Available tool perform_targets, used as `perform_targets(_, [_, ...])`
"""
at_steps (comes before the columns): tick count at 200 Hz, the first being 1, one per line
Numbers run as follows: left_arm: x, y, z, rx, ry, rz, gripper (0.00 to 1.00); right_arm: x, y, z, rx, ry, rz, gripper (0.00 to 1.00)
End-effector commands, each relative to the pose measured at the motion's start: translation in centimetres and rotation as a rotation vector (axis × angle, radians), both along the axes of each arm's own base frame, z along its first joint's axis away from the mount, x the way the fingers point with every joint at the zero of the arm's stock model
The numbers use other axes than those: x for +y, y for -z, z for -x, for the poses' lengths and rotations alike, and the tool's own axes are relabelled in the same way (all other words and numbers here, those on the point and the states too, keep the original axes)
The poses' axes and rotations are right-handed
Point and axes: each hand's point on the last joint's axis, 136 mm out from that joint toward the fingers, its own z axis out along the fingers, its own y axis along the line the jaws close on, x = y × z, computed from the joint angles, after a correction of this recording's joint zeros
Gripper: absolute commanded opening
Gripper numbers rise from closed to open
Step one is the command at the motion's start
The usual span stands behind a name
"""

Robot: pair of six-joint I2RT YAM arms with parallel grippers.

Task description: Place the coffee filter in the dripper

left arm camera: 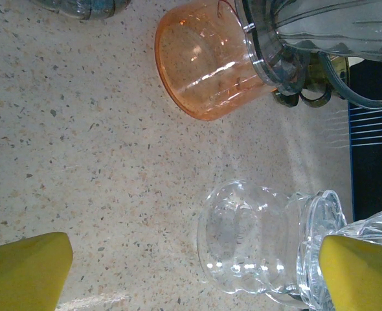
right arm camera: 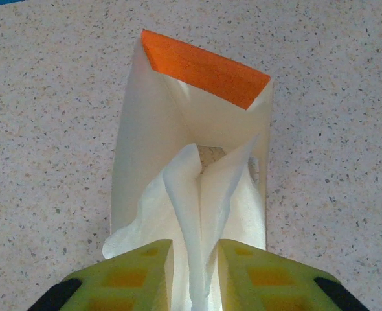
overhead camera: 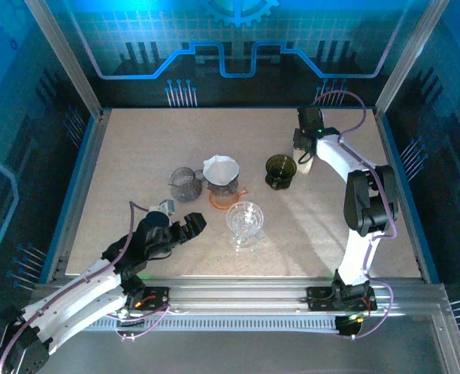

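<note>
A white coffee filter (right arm camera: 191, 194) sticks up out of a white pack (right arm camera: 146, 116) with an orange flap (right arm camera: 204, 68). My right gripper (right arm camera: 195, 249) stands over the pack at the far right (overhead camera: 302, 156). Its jaws are narrowly open with a fold of the filter between them. A clear ribbed dripper (overhead camera: 222, 175) sits on an orange cup (left arm camera: 204, 71) at the table's middle, with a white filter in it. A clear glass dripper (overhead camera: 244, 220) stands nearer. My left gripper (overhead camera: 191, 226) is wide open beside the glass one (left arm camera: 256, 240), holding nothing.
A dark dripper (overhead camera: 280, 170) stands just left of the filter pack (overhead camera: 305, 165). A grey cup (overhead camera: 185, 184) sits left of the orange cup. Blue walls bound the speckled table (overhead camera: 136, 156), whose left and near right parts are bare.
</note>
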Motion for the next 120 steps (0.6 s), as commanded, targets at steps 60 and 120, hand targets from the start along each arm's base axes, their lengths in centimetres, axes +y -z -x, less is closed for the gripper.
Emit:
perform_targets(60, [-0.4,-1.4,-0.5,-0.037,0.017,0.022,0.99,0.1,-2.3,-0.3,-0.055,-0.005,0.013,0.23])
perform_targets(120, [-0.3,-1.4,-0.6,-0.035,0.012,0.024,0.99,0.4,-4.7,0.5,-0.101,-0.017,0.019,0.24])
